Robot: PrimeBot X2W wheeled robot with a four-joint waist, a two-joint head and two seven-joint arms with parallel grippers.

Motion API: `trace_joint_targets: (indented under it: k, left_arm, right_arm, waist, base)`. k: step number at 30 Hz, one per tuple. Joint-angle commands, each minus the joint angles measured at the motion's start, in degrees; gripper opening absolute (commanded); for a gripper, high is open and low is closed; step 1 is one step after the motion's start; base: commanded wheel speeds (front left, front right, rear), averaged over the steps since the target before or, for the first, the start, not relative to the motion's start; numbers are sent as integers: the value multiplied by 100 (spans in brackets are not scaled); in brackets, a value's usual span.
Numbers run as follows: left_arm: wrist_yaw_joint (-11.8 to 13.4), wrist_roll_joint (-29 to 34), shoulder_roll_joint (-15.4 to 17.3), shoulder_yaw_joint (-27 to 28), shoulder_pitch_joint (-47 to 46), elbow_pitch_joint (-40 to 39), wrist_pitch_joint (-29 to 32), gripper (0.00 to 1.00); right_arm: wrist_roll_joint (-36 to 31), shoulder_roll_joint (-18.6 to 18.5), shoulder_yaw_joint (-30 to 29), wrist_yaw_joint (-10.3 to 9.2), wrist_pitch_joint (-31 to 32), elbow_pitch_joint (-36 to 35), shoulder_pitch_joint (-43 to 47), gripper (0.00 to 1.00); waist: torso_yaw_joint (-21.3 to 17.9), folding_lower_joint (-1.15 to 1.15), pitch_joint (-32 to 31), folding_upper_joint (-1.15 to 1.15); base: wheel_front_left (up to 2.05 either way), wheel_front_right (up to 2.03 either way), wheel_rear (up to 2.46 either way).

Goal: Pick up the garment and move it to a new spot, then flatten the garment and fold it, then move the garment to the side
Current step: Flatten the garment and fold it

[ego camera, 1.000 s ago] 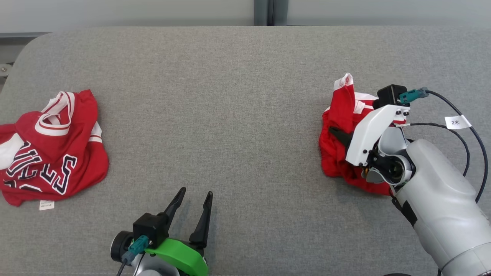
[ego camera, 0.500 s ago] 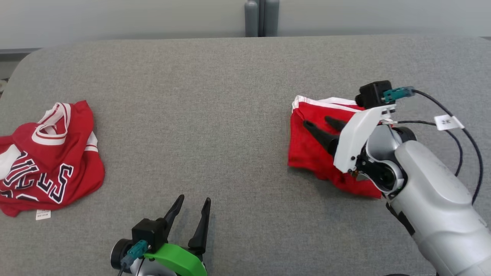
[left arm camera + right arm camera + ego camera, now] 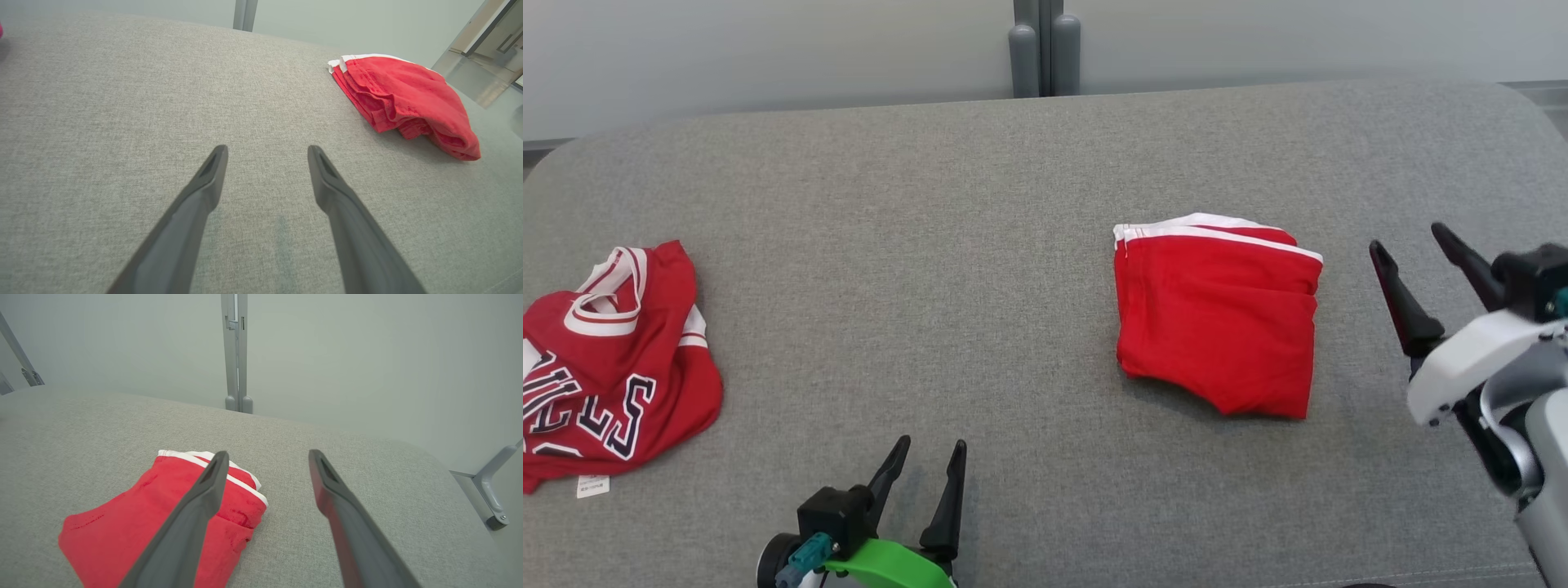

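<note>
A folded red garment with white trim lies flat on the grey table, right of centre; it also appears as the red garment and the red garment in the wrist views. My right gripper hovers open to the right of it, apart from the cloth, with nothing between its fingers. My left gripper rests open near the front edge, left of centre, its fingers over bare table.
A crumpled red jersey with dark lettering and a white tag lies at the table's left edge. The grey table has rounded far corners. A grey post stands behind the far edge.
My right gripper opened, let go of the red garment and drew back to the right; the garment now lies folded flat. The head camera has shifted. The left arm stayed put.
</note>
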Motion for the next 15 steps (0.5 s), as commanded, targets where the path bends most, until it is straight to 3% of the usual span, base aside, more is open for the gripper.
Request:
trace_joint_targets:
  k: [1, 4, 8, 10, 15]
  left_arm:
    - [-21, -4, 0, -6, 64, -15, -1, 100]
    - [-21, -17, -6, -50, 48, -2, -1, 100]
    - [-20, 12, -10, -75, -48, -16, -1, 100]
    - [-20, 60, -10, -54, -104, -37, -1, 100]
    - [-20, 119, 22, 18, -190, -68, -1, 100]
  right_arm:
    - [-201, 89, -40, 0, -250, 108, 196, 66]
    - [-602, 294, -53, -1, -869, 426, 448, 0]
    - [-1123, 678, -84, -1, -1612, 993, 501, 0]
    - [-1316, 931, -249, 0, -1730, 1233, 435, 0]
    - [-1887, 1556, -854, -1, -1747, 1030, 406, 0]
  waist:
    - [-3, 0, 9, 0]
    - [16, 0, 10, 0]
    - [66, 0, 57, 0]
    - [113, 0, 93, 0]
    - [183, 0, 231, 0]
  base:
    - [0, 0, 0]
    - [0, 0, 0]
    - [0, 0, 0]
    - [0, 0, 0]
    - [0, 0, 0]
